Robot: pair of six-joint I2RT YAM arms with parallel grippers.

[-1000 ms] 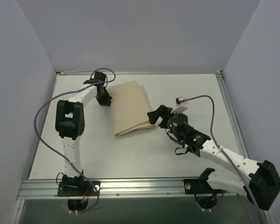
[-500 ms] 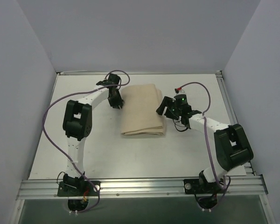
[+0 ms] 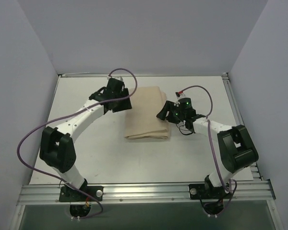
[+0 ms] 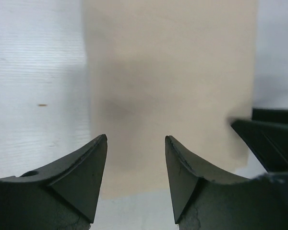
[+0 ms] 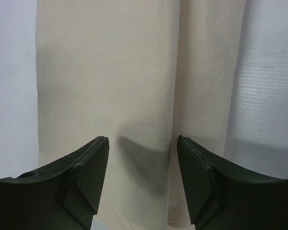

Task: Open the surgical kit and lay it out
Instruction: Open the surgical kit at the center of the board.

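Left gripper [image 4: 135,141] and right gripper [image 5: 143,140] hover open and empty at the ten and three o'clock edges of the cloth wrap [image 3: 146,115], which lies folded just past the centre of the table [image 3: 86,158]. Unwrapping looks not yet begun. Next, each gripper likely needs to pinch a top fold and draw it outward.

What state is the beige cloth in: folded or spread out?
Folded: the cloth lies as a compact rectangle, a fold line running along it.

Left claw [image 3: 126,103] and right claw [image 3: 162,114] flank the folded cloth wrap [image 3: 146,112]; the table [image 3: 134,160] lies open before it.
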